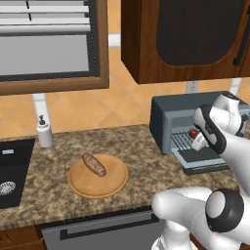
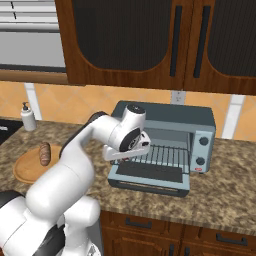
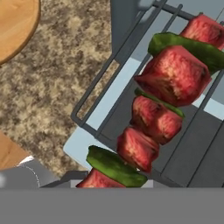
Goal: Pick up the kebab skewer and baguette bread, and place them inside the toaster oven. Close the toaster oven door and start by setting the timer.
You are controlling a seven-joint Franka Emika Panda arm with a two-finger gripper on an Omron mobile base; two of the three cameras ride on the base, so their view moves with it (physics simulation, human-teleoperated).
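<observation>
- Left base view: the baguette bread (image 1: 94,164) is lying on the wooden plate (image 1: 113,182) on the counter (image 1: 53,176), well apart from the toaster oven (image 1: 168,119). The toaster oven door (image 1: 205,160) is hanging open, and the fingers (image 1: 195,138) are reaching into the opening with a red chunk showing at the hand.
- Right base view: the hand is sitting over the wire rack (image 2: 167,156) above the lowered door, with the bread away at the left.
- Hand view: the fingers are clenched on the kebab skewer (image 3: 159,98), which is hanging over the rack bars.
</observation>
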